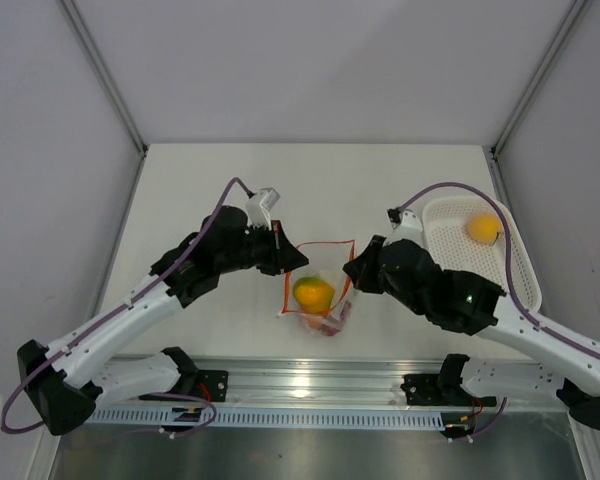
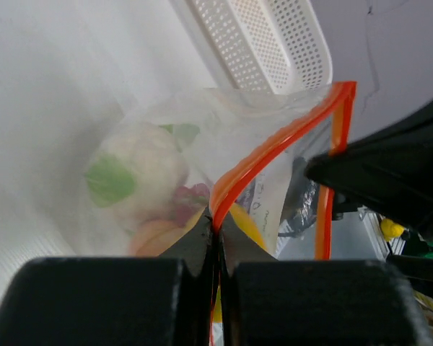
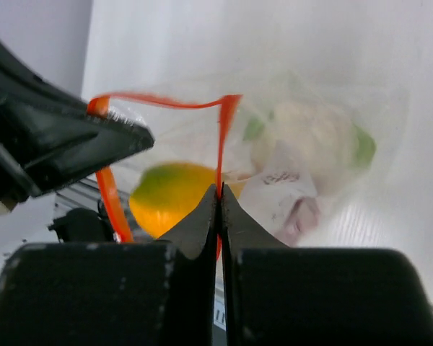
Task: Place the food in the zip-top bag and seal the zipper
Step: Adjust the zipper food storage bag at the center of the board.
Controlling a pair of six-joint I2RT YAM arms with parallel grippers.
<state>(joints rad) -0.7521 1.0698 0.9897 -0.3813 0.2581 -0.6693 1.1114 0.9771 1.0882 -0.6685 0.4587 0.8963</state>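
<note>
- The zip-top bag point(image 1: 325, 265) is held up over the table point(image 1: 380, 190), in the middle, near the front edge, between the two arms.
- The left gripper point(image 1: 285, 262) is at the left side of the bag's mouth and the right gripper point(image 1: 350, 268) at the right side. Each one has the zipper point(image 1: 320, 243) pinched between its fingers.
- The food point(image 1: 313, 293) lies inside the bag, below the mouth.
- A basket point(image 1: 515, 265) is at the right of the table, behind the right arm. One round fruit point(image 1: 483, 229) lies in its far end.
</note>
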